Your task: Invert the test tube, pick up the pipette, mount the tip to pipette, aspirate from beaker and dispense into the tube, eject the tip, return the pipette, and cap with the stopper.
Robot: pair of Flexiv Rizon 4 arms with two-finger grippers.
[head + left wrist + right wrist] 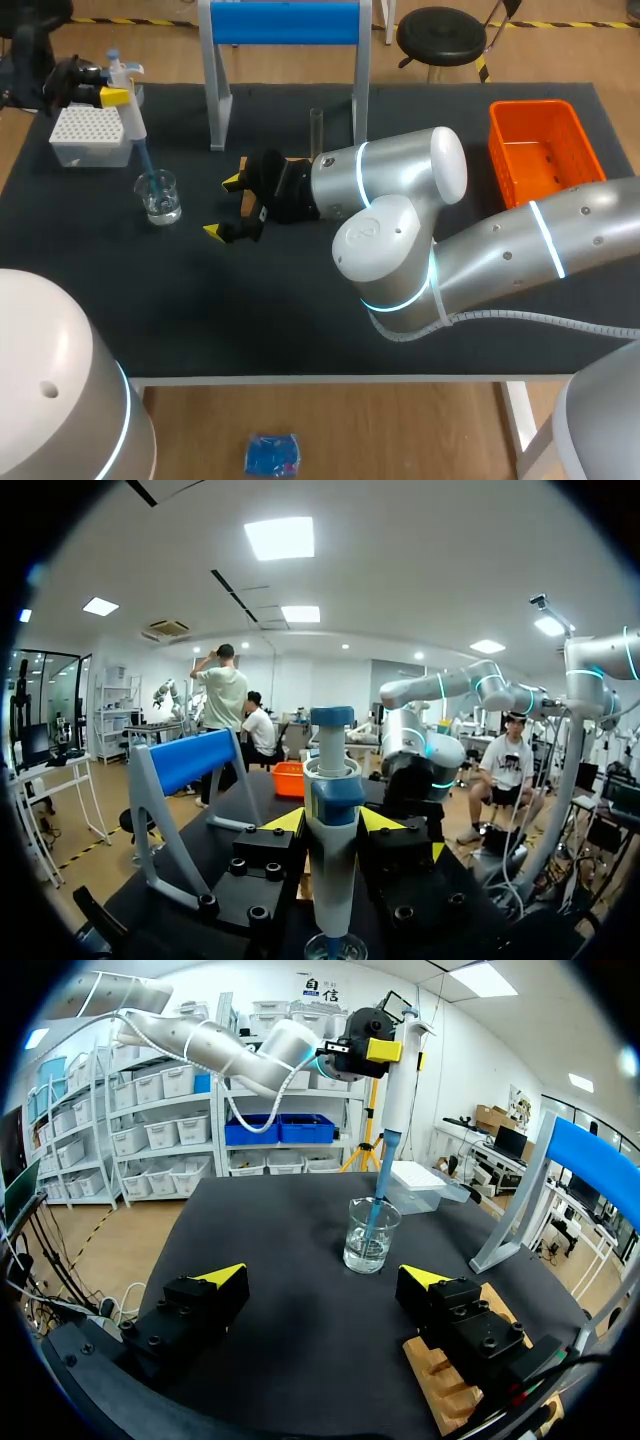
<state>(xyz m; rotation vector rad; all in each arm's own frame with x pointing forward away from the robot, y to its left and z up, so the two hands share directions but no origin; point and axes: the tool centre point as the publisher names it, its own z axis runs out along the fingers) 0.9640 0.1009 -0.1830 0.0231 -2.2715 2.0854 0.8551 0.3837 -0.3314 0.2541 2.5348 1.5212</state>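
You have bare black worktop along the near edge; the clear glass beaker and white tip box crowd the far left.

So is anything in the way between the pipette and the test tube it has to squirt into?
Yes, sort of. The open right claw sits roughly between the beaker, where the pipette is dipping, and the test tube.

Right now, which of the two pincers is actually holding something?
The left pincer, shut on the pipette whose tip dips into the beaker. The right pincer is open and empty.
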